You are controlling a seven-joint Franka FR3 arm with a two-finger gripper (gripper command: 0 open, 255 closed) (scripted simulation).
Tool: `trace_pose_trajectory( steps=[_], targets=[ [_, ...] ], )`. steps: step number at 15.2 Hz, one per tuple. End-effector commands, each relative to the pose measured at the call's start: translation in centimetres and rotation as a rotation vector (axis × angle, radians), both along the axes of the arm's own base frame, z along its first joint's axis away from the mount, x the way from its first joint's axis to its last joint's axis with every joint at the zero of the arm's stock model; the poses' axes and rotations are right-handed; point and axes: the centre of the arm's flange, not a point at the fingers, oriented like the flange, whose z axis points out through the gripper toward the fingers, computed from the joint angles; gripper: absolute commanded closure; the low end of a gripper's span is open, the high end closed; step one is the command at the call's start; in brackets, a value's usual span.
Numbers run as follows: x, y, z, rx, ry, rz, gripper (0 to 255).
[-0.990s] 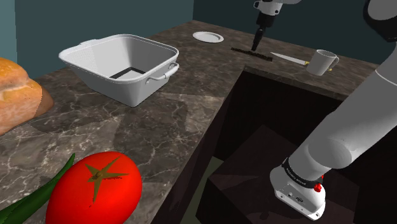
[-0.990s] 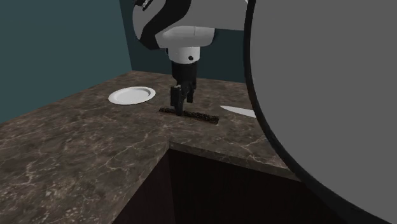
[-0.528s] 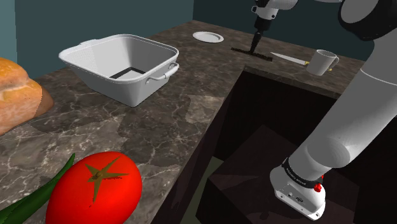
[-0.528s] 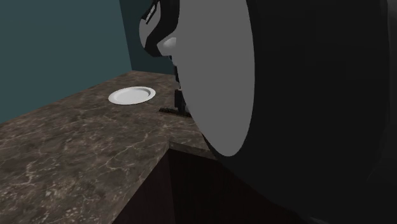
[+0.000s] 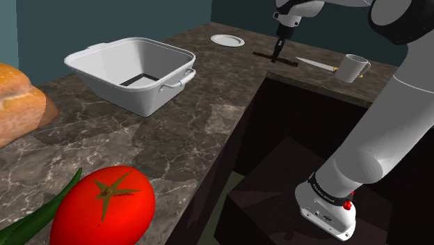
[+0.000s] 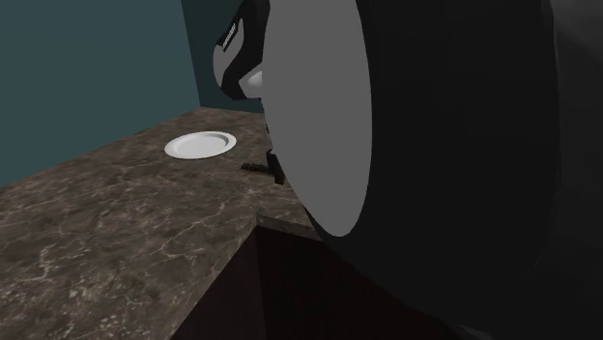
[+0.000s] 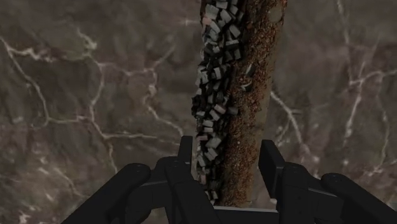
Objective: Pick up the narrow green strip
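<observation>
**Straddling a brown speckled strip on the far run of the worktop**

The narrow strip (image 7: pixel 238 95) looks rusty brown rather than green, with a band of small grey and black blocks along one long side. It lies flat on the dark, pale-veined stone worktop (image 5: pixel 174 132). It sits on the far run, close to the edge where the worktop drops into the dark recess (image 5: pixel 278 139) that holds the arm's stand.

The tool (image 7: pixel 228 151) points straight down at the strip, part-way along its length. Its two black fingers (image 7: pixel 186 151) stand apart, one on each long side. A thin line of worktop shows between the strip and one finger, so nothing is clamped. In the shoulder view the tool (image 5: pixel 277 54) reaches the strip (image 5: pixel 288 61) with its tips at worktop level.

A small white plate (image 5: pixel 227 40) rests near the strip, toward the shoulder view's left and nearer the worktop's far edge. On the strip's other side a knife (image 5: pixel 316 65) lies flat, and just past it stands a white mug (image 5: pixel 352 68).

In the second exterior view one end of the strip (image 6: pixel 253 166) shows beside the plate (image 6: pixel 200 145). The rest is hidden behind the arm's grey bulk (image 6: pixel 435 145).

Well apart, on the near run, stands a white two-handled tub (image 5: pixel 111 80). A red tomato (image 5: pixel 103 205) and a bread loaf (image 5: pixel 17 101) sit at the shoulder view's lower left.
</observation>
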Motion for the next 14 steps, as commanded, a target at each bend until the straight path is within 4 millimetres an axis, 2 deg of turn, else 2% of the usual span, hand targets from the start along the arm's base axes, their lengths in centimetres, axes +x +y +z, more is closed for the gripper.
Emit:
trace_pose_trajectory(
  steps=[1,7,14],
  targets=[
    [0.0,-0.1,-0.2,-0.002,0.001,-0.002,255],
    [0.0,-0.1,-0.2,-0.002,0.001,-0.002,255],
    [0.0,-0.1,3.5,-0.002,0.001,-0.002,255]
  ],
)
